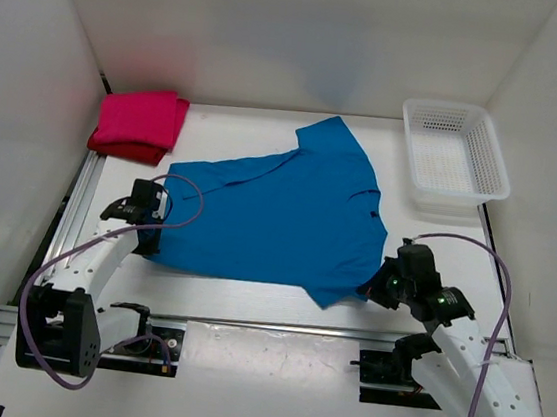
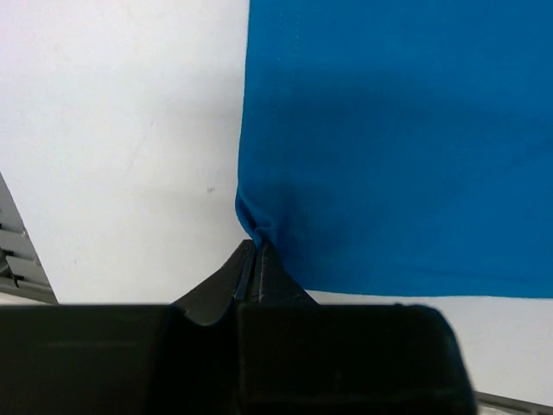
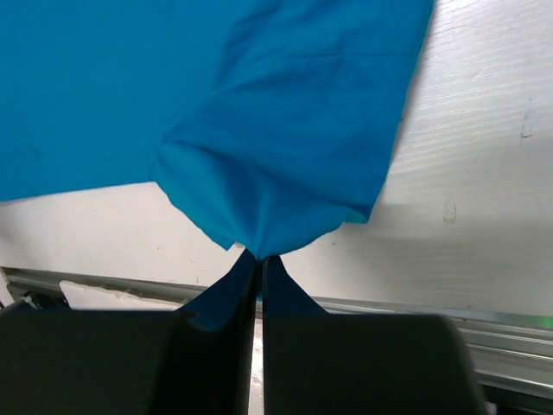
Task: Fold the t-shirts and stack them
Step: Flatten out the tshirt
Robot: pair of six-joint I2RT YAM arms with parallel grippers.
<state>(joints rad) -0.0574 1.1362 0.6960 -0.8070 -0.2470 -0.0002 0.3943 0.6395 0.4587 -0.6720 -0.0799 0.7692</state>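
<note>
At the near edge of the table [image 1: 242,350], both grippers are pinched tight on the blue shirt [image 1: 278,214]. The left gripper [image 2: 257,246] has a small pucker of the shirt's near-left corner. The right gripper [image 3: 259,258] holds the bunched tip of the sleeve at the near right. The shirt lies spread flat across the middle of the tabletop, its other sleeve pointing toward the far edge.

Both grips take very little cloth, so a quick or uneven lift could pull a corner free and let that side drop. If one arm leads the other, the fold will likely come out skewed or creased.

In the far-left corner, the pink shirt [image 1: 143,118] sits folded on the dark red shirt [image 1: 124,149]. A carry that swings wide could knock this pile. The basket [image 1: 411,108] stands in the far-right corner, well apart.
</note>
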